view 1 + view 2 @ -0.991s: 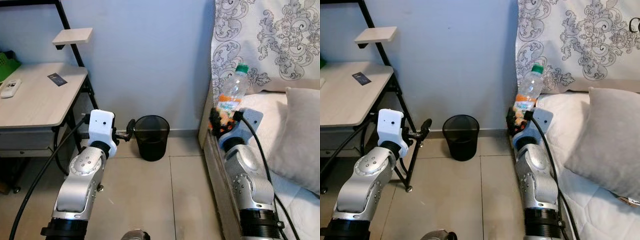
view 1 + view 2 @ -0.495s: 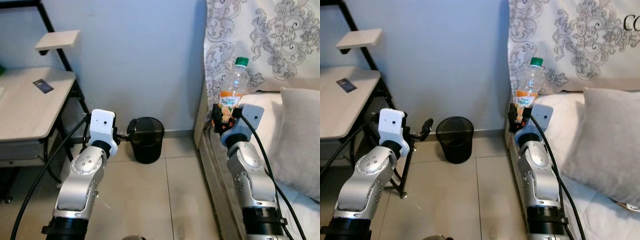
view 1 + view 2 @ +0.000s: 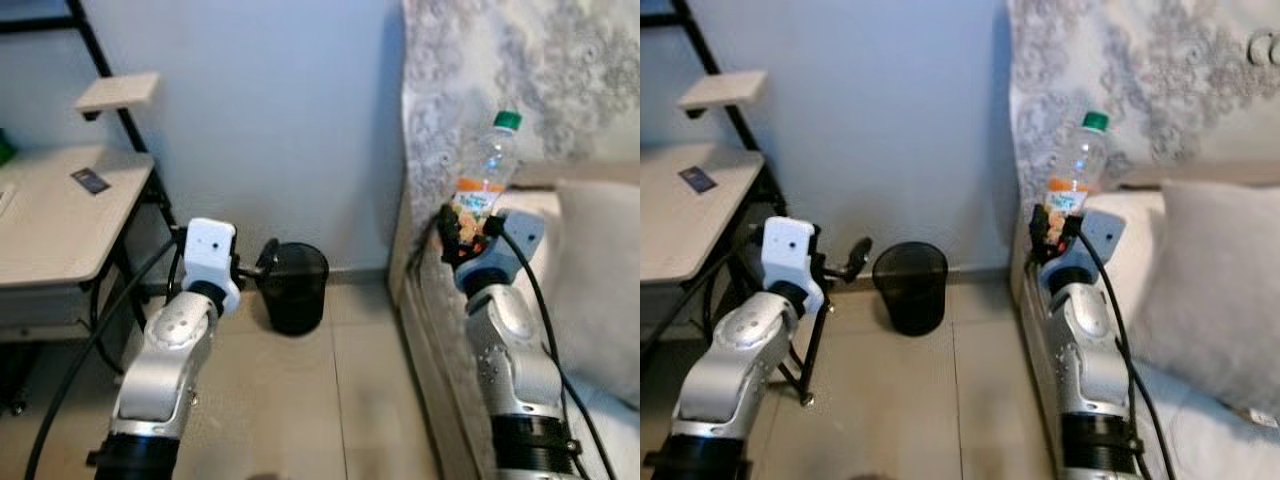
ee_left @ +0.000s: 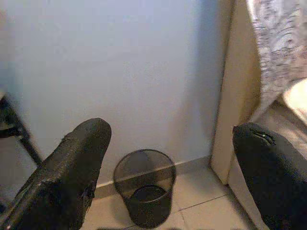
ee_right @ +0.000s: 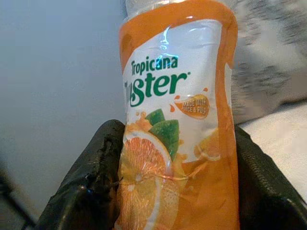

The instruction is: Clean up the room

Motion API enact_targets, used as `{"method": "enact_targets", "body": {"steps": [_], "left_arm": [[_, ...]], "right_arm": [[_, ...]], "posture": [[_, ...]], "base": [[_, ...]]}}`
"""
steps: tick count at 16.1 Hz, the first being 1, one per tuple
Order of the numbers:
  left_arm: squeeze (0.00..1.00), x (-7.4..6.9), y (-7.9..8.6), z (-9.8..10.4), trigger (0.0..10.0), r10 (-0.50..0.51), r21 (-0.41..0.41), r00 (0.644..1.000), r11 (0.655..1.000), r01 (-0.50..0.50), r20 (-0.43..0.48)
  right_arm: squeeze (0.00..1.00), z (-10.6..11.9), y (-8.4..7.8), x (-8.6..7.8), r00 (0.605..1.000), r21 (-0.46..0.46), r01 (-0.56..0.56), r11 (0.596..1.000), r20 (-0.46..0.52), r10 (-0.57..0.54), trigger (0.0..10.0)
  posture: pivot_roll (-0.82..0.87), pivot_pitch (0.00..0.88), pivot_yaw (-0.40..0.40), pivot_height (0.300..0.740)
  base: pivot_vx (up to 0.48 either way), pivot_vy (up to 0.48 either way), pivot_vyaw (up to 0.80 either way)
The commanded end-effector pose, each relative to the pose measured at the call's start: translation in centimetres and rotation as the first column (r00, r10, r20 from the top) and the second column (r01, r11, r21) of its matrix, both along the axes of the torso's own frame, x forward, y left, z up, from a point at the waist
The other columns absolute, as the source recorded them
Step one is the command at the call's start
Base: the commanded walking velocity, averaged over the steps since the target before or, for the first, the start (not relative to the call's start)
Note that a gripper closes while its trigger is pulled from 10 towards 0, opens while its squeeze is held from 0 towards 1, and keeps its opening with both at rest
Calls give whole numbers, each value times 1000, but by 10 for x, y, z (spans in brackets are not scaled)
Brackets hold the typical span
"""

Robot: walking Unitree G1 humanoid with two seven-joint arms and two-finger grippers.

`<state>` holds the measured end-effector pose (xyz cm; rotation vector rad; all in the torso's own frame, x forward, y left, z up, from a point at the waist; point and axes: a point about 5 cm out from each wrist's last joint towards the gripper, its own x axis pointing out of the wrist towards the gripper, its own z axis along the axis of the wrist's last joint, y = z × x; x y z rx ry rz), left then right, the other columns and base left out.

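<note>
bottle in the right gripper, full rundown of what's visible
The bottle is clear plastic with a green cap and an orange Tropicana Twister label showing orange slices and leaves. It looks empty above the label, though I can't be sure. It stands nearly upright, tilted slightly. The right gripper is shut on its lower labelled part, one black finger on each side, holding it in the air beside the bed's edge, in front of the patterned fabric.

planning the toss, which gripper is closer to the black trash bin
Left. The left gripper hangs open above and well short of the trash bin. The right gripper is off by the bed, shut on the bottle.
</note>
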<state>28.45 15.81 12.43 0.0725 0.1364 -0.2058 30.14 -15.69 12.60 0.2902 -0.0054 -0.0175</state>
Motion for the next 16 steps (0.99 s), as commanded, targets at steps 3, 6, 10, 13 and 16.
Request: {"method": "enact_targets", "body": {"steps": [3, 6, 10, 13, 16], "left_arm": [[0, 0, 5, 0, 10000, 8, 10, 1000, 1000, -9, 3], [0, 0, 4, 0, 10000, 4, 9, 1000, 1000, -4, -1], [0, 1, 3, -2, 10000, -10, 10, 1000, 1000, 10, -9], [0, 1, 3, -3, 10000, -15, 14, 1000, 1000, 16, -12], [0, 1, 5, -2, 10000, -15, 26, 1000, 1000, 16, -9]], "right_arm": [[0, 2, 13, 1, 998, -15, -66, 998, -7, 66, 10000], [0, -6, 16, -2, 993, -58, -110, 992, -49, 107, 10000], [0, -8, 13, -1, 994, -39, -86, 996, -66, 84, 10000], [0, -13, 11, -2, 993, -87, -80, 993, -91, 72, 10000], [0, -17, 5, -2, 995, -223, -48, 974, -97, 27, 10000]], "posture": [[74, 0, 57, 740], [72, 0, 56, 740], [68, 0, 57, 740], [69, 0, 58, 740], [70, 0, 60, 740]], "base": [[287, 0, 0], [285, 0, 0], [292, 0, 0], [318, 0, 0], [333, 0, 0]]}}
